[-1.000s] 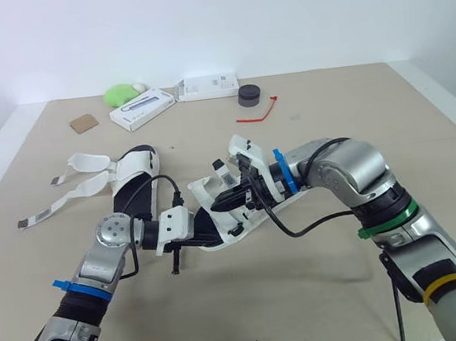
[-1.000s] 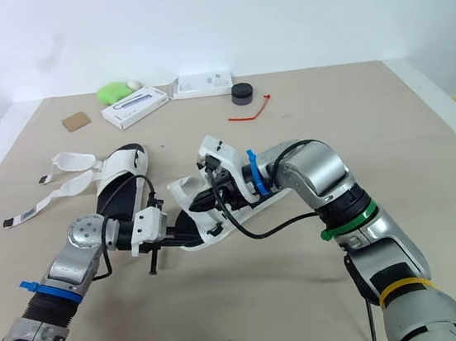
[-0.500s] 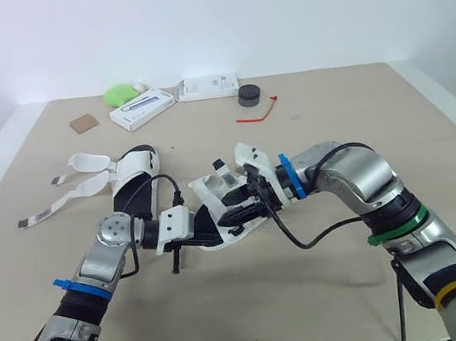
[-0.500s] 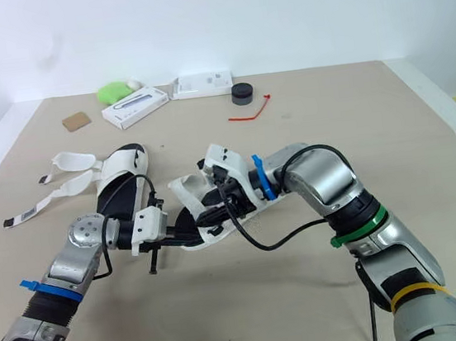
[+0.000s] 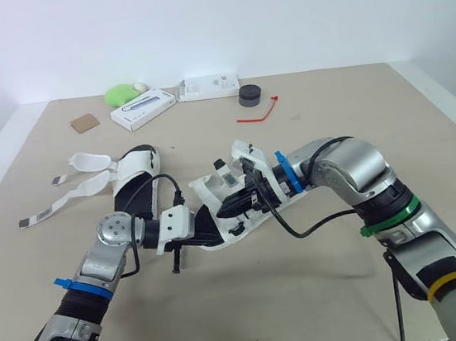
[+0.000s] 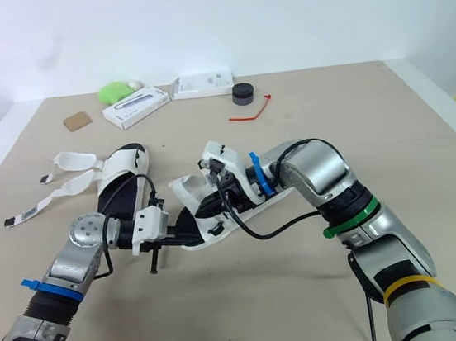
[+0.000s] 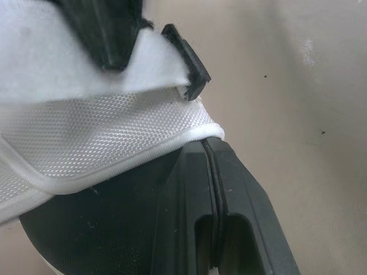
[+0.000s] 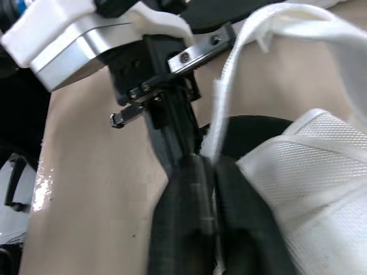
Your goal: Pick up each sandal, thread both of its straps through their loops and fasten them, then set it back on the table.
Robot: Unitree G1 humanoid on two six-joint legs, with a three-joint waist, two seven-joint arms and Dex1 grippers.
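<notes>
A flat beige table (image 5: pixel 372 119) with pale edges carries everything; along its far edge lie a lime-green rounded lump (image 5: pixel 121 93), a flat white carton (image 5: pixel 143 109) set at an angle and a white rectangular box (image 5: pixel 209 86); near them sit a dark grey round puck (image 5: pixel 250 95), a thin red tie (image 5: pixel 258 114) and a small brown cardboard square (image 5: pixel 84 122); on the left side lies a white-and-black sandal (image 5: pixel 133 178), its white straps (image 5: pixel 61 202) spread open on the surface.

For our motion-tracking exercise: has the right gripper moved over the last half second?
Yes, slightly: the right gripper has shifted farther from the robot, toward the red tie, fingers shut on the sandal's strap.
</notes>
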